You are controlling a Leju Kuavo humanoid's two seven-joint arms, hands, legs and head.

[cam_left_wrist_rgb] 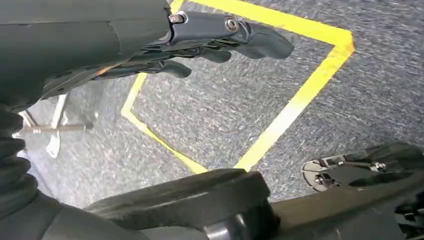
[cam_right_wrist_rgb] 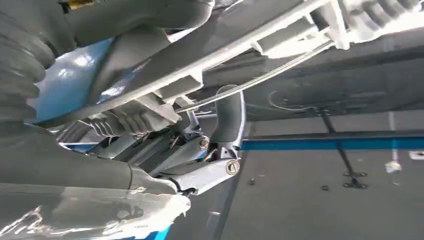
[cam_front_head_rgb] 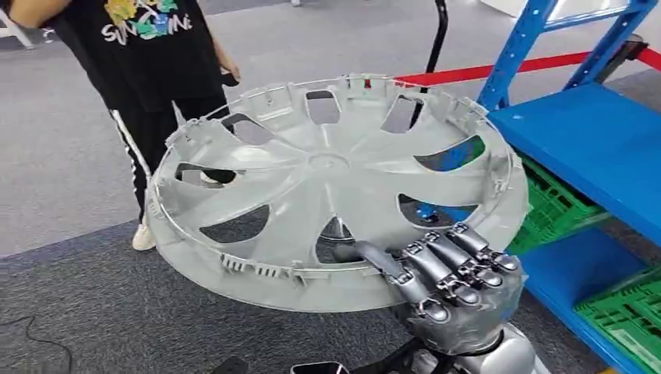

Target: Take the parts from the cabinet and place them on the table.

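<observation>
Head view: green crates (cam_front_head_rgb: 555, 209) (contents unclear)

Open grey floor (cam_front_head_rgb: 70, 156) lies from 8 to 10 o'clock. A person (cam_front_head_rgb: 156, 70) blocks 11 o'clock. Blue shelves (cam_front_head_rgb: 600, 148) with green crates (cam_front_head_rgb: 557, 206) wall off 2 to 4 o'clock.
</observation>
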